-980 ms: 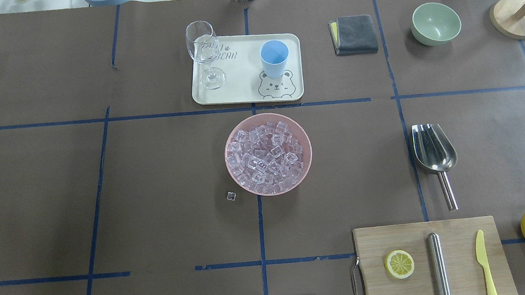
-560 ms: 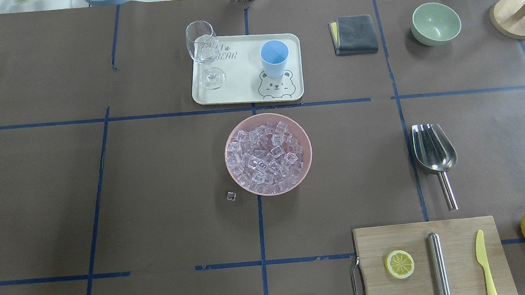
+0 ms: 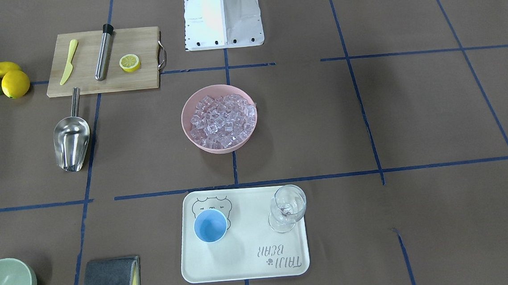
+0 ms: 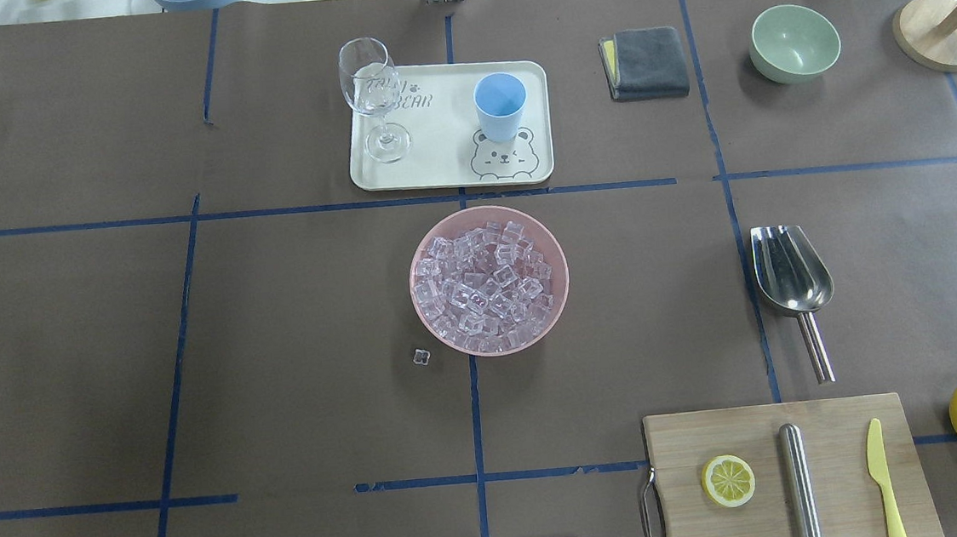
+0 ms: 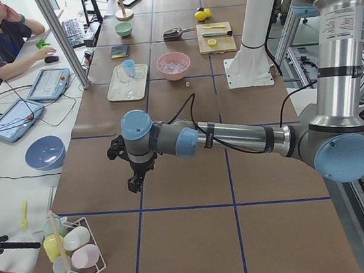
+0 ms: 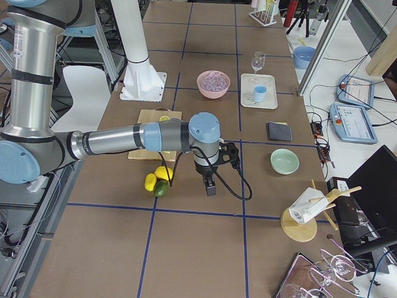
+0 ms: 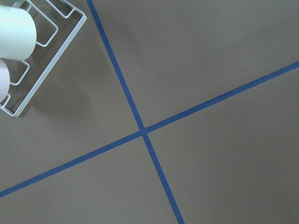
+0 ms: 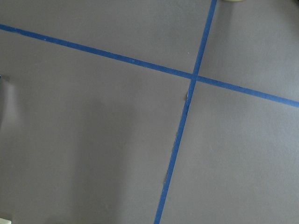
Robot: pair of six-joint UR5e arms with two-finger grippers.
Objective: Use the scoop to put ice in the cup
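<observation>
The brown paper-covered tabletop [image 4: 277, 318] carries everything, and nothing of the task has been started. Both arms reach out high over its ends, well apart from the task's things. The left tool [image 5: 136, 180] hangs over bare paper near a wire rack [image 5: 77, 252], the right tool [image 6: 211, 186] near the lemons [image 6: 162, 173]. They show only in the side views, so how far either is open cannot be told; neither appears to hold anything. A cream tray [image 4: 442, 135] on the far side bears the light-blue cup [image 4: 500, 106], upright and empty, with a stemmed wine glass [image 4: 370, 89] near it. The pink bowl [image 4: 563, 262] in the middle is heaped with the ice [image 4: 484, 281]. The steel scoop [image 4: 791, 274] lies flat on the robot's right, its thin handle pointing at the cutting board [image 4: 756, 434]. One loose cube [image 4: 421, 357] lies just beside the bowl. The likely trouble lies ahead. The slim round handle, flat on the paper, could roll or twist in a pinch. A heaped scoop tipped over so narrow a cup could shed cubes onto the tray. A wide swing there could topple the glass.
</observation>
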